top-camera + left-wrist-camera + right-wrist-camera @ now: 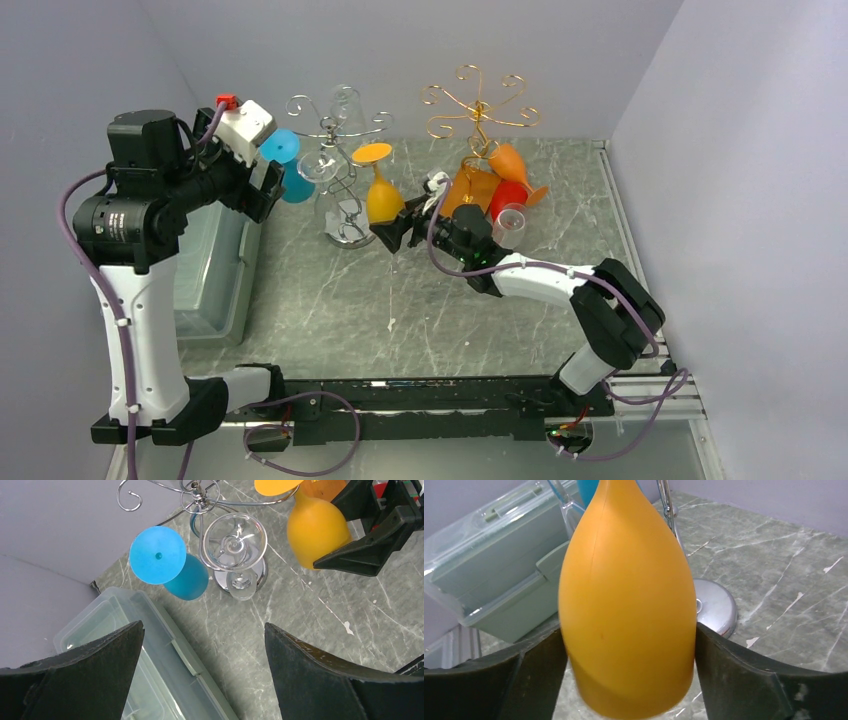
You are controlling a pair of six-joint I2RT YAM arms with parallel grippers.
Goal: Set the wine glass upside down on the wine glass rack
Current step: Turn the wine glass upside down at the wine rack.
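A yellow wine glass hangs upside down, its foot up at an arm of the silver wire rack. My right gripper is open around its bowl; in the right wrist view the fingers are at both sides of the glass. The glass also shows in the left wrist view. A blue glass and a clear glass hang upside down on the same rack. My left gripper is open and empty, held high over the table's left side.
A clear plastic bin stands at the left edge. A gold wire rack stands at the back right, with orange, red and clear glasses at its foot. The silver rack's round base is just behind the yellow glass.
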